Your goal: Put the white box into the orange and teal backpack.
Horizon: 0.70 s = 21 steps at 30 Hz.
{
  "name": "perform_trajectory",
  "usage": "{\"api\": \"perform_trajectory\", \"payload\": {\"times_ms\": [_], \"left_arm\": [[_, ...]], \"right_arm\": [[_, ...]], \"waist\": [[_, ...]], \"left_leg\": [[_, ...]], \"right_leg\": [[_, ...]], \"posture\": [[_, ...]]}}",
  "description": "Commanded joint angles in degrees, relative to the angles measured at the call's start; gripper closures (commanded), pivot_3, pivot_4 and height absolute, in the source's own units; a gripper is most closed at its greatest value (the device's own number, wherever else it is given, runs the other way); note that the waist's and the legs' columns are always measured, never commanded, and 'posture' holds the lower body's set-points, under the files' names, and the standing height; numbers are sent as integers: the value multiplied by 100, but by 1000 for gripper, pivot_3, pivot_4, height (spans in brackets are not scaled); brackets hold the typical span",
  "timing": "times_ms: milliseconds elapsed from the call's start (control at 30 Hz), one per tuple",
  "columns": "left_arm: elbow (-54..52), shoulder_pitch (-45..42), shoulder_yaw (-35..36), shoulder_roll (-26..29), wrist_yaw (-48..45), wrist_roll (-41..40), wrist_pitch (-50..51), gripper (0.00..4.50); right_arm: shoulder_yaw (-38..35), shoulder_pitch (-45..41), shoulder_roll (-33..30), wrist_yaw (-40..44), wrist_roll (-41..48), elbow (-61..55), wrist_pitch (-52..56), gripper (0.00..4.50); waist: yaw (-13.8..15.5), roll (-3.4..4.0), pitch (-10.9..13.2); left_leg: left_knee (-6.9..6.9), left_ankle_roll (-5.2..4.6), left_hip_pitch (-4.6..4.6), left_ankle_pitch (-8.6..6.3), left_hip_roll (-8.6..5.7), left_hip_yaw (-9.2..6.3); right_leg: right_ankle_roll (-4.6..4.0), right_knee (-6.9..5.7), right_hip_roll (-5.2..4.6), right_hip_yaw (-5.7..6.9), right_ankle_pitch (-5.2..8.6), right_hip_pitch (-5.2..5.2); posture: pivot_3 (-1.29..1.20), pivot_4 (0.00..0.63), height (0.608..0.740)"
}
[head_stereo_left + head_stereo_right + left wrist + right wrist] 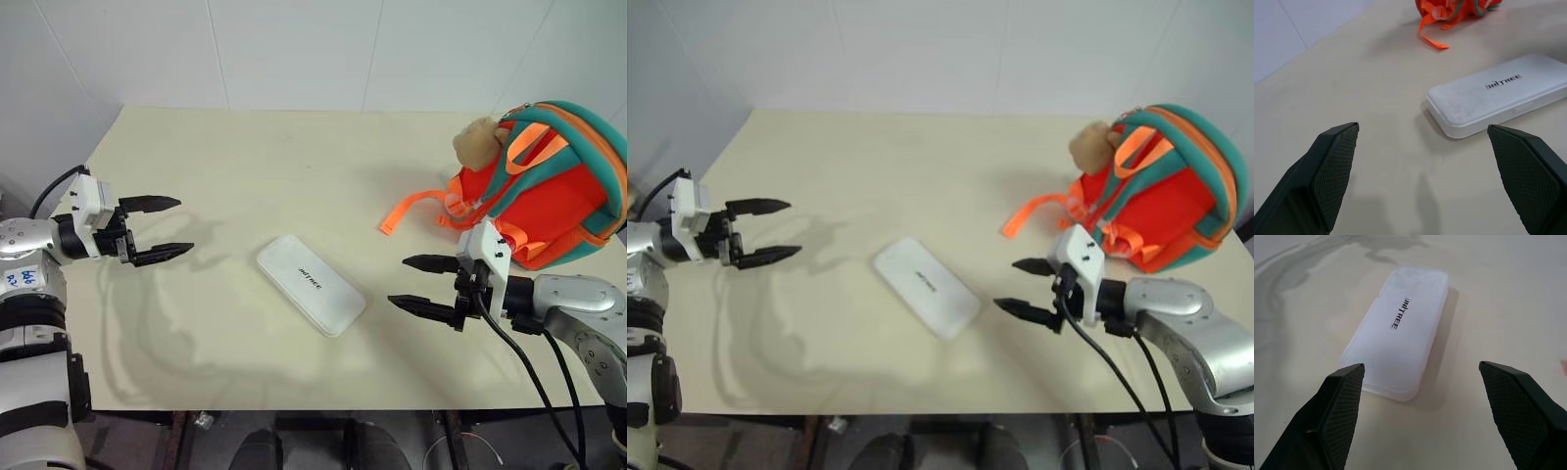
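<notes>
Lying flat mid-bench, the box [311,284] sits diagonally btwn both arms, lettering up, nothing touching it. Backpack [549,181] stands at the far right of the bench [245,166], well apart from the box, w/ a tan plush toy [477,142] at its top and a loose orange strap [411,211] trailing toward centre. Can't tell from here whether its zip is open.

Left tool [157,230] hangs over the bench to the box's left, fingers spread wide, empty. Right tool [423,284] is just beside the box's near-right end, fingers also spread wide, empty, aimed at it; in the right wrist view the box [1403,345] lies ahead btwn the fingers, not yet reached.

Handling, as a guess: box looks like a rigid plastic case, prob light, smooth shell w/ rounded corners, so likely slippery under the pads. Too long to span end to end; best taken across the short width, near the middle so it doesn't swing, or by the end nearest the right tool. Low profile means fingers must come down close to the bench to get the side edges. Backpack is soft fabric and will prob sag, so the left tool may have to hold the opening.
</notes>
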State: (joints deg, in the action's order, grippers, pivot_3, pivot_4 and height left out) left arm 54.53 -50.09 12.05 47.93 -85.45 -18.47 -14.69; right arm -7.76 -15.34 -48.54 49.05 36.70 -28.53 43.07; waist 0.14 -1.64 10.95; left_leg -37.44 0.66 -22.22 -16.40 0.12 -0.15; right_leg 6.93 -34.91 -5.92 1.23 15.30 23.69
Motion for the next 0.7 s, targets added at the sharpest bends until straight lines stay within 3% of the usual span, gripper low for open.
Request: {"api": "perform_trajectory", "payload": {"times_ms": [33, 367, 433, 700], "left_arm": [[201, -326, -83, -183, -82, 65, 122, 856], [1214, -1174, -589, -866, 718, 923, -176, 3937], [1369, -1275, -653, -990, 789, 1048, -270, 4500], [1833, -1292, -1007, -1427, 1430, 1706, -516, 4500]], "right_arm": [[-177, -31, 87, -292, 86, -241, 65, 907], [-10, 249, 472, -1160, 68, -778, 363, 4217], [74, 309, 537, -1368, -42, -856, 419, 4381], [563, 746, 568, -2054, -294, -1330, 1074, 4380]], "waist": [[0, 0, 0], [15, -6, -2], [12, -6, -2], [11, -6, -3]], "left_leg": [[0, 0, 2, 0, -1, 0], [3, -3, -6, -1, -1, -1], [2, -3, -6, -1, -2, -1], [2, -3, -6, -1, -2, 0]], "right_leg": [[0, -3, 0, -1, 0, -1], [2, 5, 2, 1, -1, 2], [4, 7, 2, 1, -2, 1], [5, 6, 2, -1, -3, 1]], "posture": [[0, 150, 740], [0, 150, 740], [0, 150, 740], [0, 150, 740]]}}
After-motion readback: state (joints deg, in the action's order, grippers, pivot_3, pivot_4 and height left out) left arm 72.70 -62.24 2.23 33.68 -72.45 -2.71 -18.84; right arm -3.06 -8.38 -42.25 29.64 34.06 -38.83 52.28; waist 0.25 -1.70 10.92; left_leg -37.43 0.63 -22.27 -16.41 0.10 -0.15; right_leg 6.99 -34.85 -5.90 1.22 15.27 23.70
